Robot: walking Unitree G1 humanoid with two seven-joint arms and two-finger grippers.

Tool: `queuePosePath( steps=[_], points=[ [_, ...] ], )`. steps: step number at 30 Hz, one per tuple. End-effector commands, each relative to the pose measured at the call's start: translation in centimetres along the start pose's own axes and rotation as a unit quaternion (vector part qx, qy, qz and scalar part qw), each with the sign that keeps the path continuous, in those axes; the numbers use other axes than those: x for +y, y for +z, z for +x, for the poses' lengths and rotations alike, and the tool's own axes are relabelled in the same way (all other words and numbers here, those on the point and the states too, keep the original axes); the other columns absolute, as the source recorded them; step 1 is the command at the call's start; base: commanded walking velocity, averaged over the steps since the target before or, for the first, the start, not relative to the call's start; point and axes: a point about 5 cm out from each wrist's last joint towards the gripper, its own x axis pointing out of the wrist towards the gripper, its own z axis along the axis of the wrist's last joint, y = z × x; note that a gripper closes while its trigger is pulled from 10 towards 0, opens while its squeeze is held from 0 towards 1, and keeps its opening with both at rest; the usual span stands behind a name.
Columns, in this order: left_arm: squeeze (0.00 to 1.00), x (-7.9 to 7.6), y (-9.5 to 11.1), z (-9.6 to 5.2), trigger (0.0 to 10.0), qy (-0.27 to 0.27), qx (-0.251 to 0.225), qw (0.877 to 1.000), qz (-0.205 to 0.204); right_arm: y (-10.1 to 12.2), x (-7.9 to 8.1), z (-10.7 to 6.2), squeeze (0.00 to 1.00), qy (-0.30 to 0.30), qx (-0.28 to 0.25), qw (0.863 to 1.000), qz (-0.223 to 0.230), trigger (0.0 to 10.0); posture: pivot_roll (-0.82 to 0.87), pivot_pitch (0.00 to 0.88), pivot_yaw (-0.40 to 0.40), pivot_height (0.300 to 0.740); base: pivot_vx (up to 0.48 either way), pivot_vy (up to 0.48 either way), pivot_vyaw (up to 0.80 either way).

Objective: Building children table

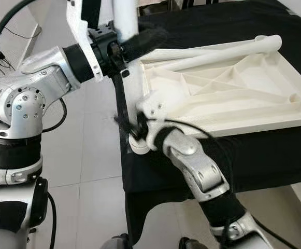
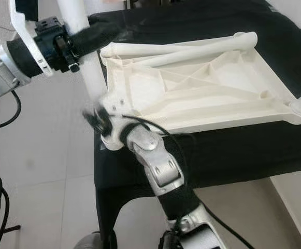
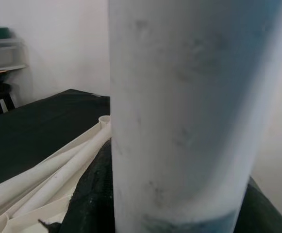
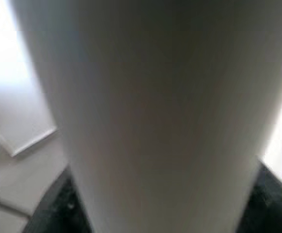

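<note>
The white tabletop (image 2: 202,88) lies upside down, ribs up, on a black cloth (image 2: 233,150), its near-left corner at the cloth's edge. 2 loose white legs (image 2: 191,47) rest along the tabletop's far rim. A third white leg (image 2: 85,57) stands upright at that near-left corner. The left gripper (image 2: 96,33) is clamped around this upright leg above the tabletop. The right gripper (image 2: 106,124) sits at the leg's base beside the corner; its finger state cannot be determined.
</note>
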Motion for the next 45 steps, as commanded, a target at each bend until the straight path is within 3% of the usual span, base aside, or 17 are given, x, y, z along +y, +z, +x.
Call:
queuePosePath(
  steps=[1,2,3,6,9,12,13,14,15,19,27,28,29,30,31,32,45],
  points=[
    [0.00,-0.4,-0.3,0.5,0.0,-0.025,0.014,1.000,0.000,0.3,-1.0,0.6,1.00,0.016,0.001,1.000,-0.013,10.0,0.03,0.217,0.081,0.740,0.000,0.000,0.00],
    [0.00,-0.3,-0.3,0.6,0.0,-0.026,0.014,1.000,0.000,0.8,-2.1,0.8,1.00,0.032,-0.008,0.999,-0.019,10.0,0.03,0.218,0.083,0.740,0.000,0.000,0.00],
    [0.00,-0.3,-0.3,0.6,0.0,-0.026,0.014,1.000,0.000,0.8,-2.1,0.8,1.00,0.032,-0.008,0.999,-0.019,10.0,0.03,0.218,0.083,0.740,0.000,0.000,0.00],
    [0.00,-0.2,-0.2,0.7,0.0,-0.030,0.013,0.999,0.003,2.5,-4.2,1.0,1.00,0.095,-0.041,0.994,-0.028,10.0,0.03,0.221,0.080,0.740,0.000,0.000,0.00],
    [0.00,-0.2,-0.2,0.7,0.0,-0.030,0.012,0.999,0.003,2.9,-4.4,1.0,1.00,0.112,-0.049,0.992,-0.033,10.0,0.03,0.221,0.080,0.740,0.000,0.000,0.00],
    [0.00,-0.3,-0.3,0.8,0.0,-0.038,0.019,0.999,0.007,4.4,-4.1,1.0,1.00,0.201,-0.070,0.975,-0.058,10.0,0.04,0.224,0.082,0.740,0.000,0.000,0.00],
    [0.00,-0.3,-0.3,0.8,0.0,-0.038,0.019,0.999,0.007,4.4,-4.1,1.0,1.00,0.201,-0.070,0.975,-0.058,10.0,0.04,0.224,0.082,0.740,0.000,0.000,0.00],
    [0.00,-0.4,-0.3,0.9,0.0,-0.042,0.020,0.999,0.007,4.8,-3.9,1.0,0.13,0.230,-0.073,0.968,-0.065,10.0,0.04,0.226,0.083,0.740,0.000,0.000,0.00],
    [0.00,-0.4,-0.4,0.9,0.0,-0.044,0.022,0.999,0.007,5.0,-3.7,1.1,0.00,0.250,-0.075,0.963,-0.067,10.0,0.04,0.227,0.085,0.740,0.000,0.000,0.00],
    [0.00,-1.2,-1.0,1.8,0.0,-0.058,0.026,0.998,0.009,5.9,-3.5,1.7,0.00,0.303,-0.091,0.946,-0.067,10.0,0.04,0.230,0.090,0.740,0.000,0.000,0.00],
    [0.00,-2.2,-1.0,2.8,0.0,-0.077,0.029,0.997,0.012,6.2,-3.4,2.2,0.00,0.324,-0.093,0.939,-0.060,10.0,0.04,0.229,0.092,0.740,0.000,0.000,0.00],
    [0.00,-2.4,-1.1,3.2,0.0,-0.085,0.033,0.996,0.013,6.1,-3.3,2.4,0.00,0.332,-0.090,0.937,-0.056,8.8,0.04,0.229,0.094,0.740,0.000,0.000,0.00],
    [0.00,-2.4,-1.1,3.2,0.0,-0.085,0.033,0.996,0.013,6.1,-3.3,2.4,0.00,0.332,-0.090,0.937,-0.056,8.8,0.04,0.229,0.094,0.740,0.000,0.000,0.00],
    [0.00,-2.5,-1.2,3.4,0.0,-0.092,0.036,0.995,0.014,6.0,-3.2,2.6,0.00,0.338,-0.087,0.936,-0.054,4.0,0.04,0.229,0.095,0.740,0.000,0.000,0.00],
    [0.00,-2.5,-1.2,3.4,0.0,-0.092,0.036,0.995,0.014,6.0,-3.2,2.6,0.00,0.338,-0.087,0.936,-0.054,4.0,0.04,0.229,0.095,0.740,0.000,0.000,0.00],
    [0.00,-2.6,-1.3,3.6,0.0,-0.096,0.037,0.995,0.014,5.8,-3.2,2.7,0.00,0.344,-0.084,0.934,-0.051,0.0,0.04,0.227,0.097,0.740,0.000,0.000,0.00],
    [0.00,-2.2,-1.7,3.7,0.0,-0.093,0.039,0.995,0.016,5.1,-3.3,3.0,0.00,0.344,-0.073,0.935,-0.047,0.0,0.03,0.222,0.095,0.740,0.000,0.000,0.00]
  ],
)
